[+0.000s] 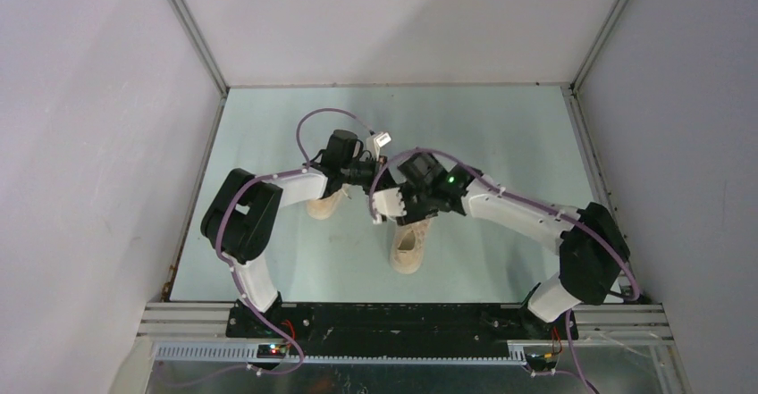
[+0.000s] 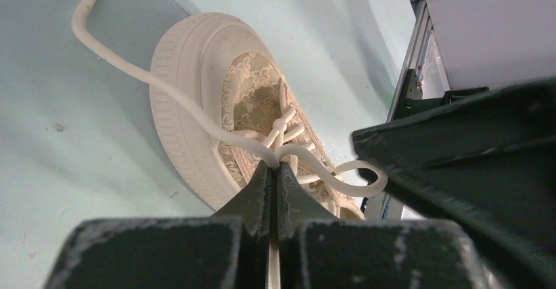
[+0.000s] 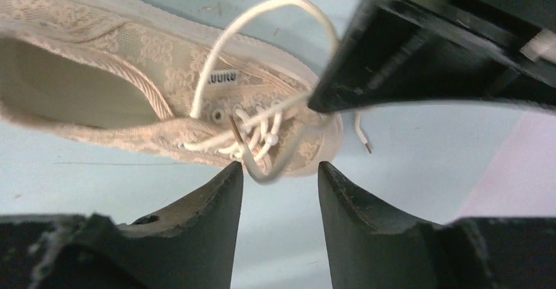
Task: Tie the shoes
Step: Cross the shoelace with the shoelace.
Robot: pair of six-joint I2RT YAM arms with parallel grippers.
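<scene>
Two cream shoes lie on the pale table: one [image 1: 408,244] in the middle and one [image 1: 325,205] half hidden under the left arm. In the left wrist view my left gripper [image 2: 275,166] is shut on an off-white lace [image 2: 131,66] just above a shoe [image 2: 190,105]; the lace curls on to the right in a small loop [image 2: 357,183]. My right gripper [image 3: 280,168] is open over the same kind of shoe [image 3: 118,73], with a blurred bend of lace [image 3: 267,171] hanging free between its tips. Both grippers meet above the middle shoe, left [image 1: 374,174] and right [image 1: 388,203].
Grey walls close the table on three sides, and a black rail [image 1: 402,318] with the arm bases runs along the near edge. The other arm's dark body fills the right of the left wrist view [image 2: 472,171] and the top right of the right wrist view [image 3: 446,46].
</scene>
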